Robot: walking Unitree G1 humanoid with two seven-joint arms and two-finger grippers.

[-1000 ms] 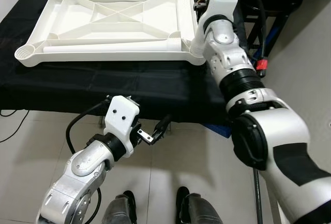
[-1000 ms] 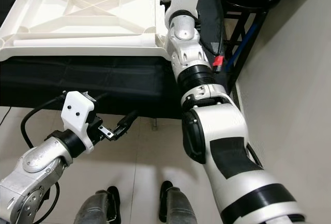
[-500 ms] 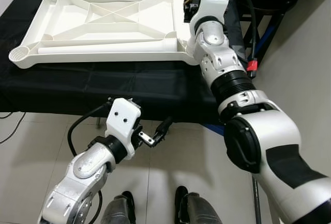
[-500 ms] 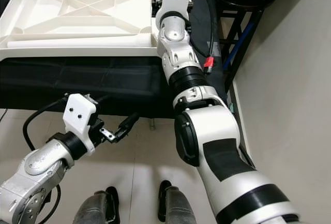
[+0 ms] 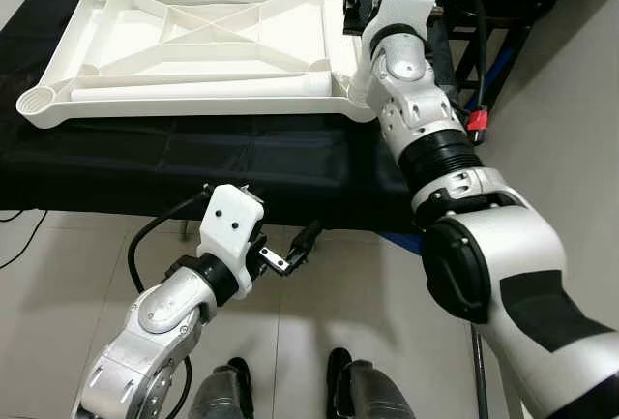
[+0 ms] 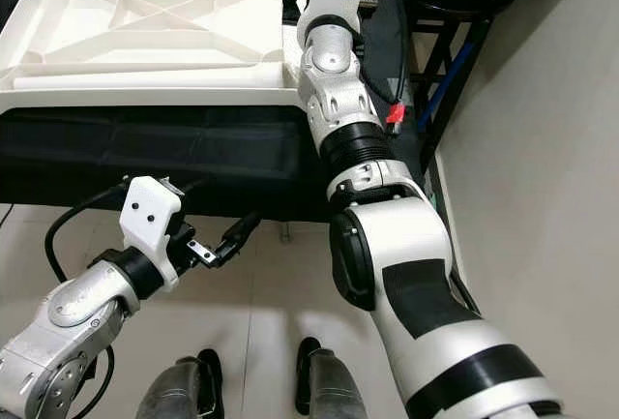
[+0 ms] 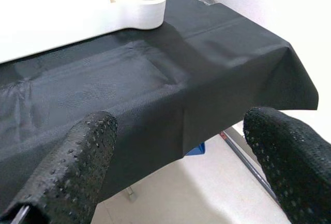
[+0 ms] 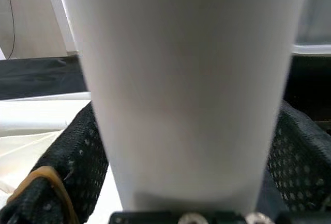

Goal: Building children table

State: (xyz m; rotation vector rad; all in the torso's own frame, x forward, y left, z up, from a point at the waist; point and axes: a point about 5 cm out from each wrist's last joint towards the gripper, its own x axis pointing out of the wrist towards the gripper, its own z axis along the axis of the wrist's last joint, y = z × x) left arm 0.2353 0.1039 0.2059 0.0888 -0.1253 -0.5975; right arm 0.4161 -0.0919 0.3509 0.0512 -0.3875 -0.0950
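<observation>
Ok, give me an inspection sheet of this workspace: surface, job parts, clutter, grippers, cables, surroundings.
Surface: low table under a black cloth, creased, hanging over the front edge.
Job's things: white plastic children's tabletop lying underside up, ribs showing; two loose white plastic leg tubes lie across it; a third white tube is in the right gripper.
Clutter: nothing seen.
Grippers: right gripper above the tabletop's near right corner, fingers shut on the tube. Left gripper low, in front of the table edge, fingers open, holding nothing.
Cables: black cable looping from the left wrist; black cable along the right arm.
Surroundings: pale tiled floor, dark metal frame to the right.
</observation>
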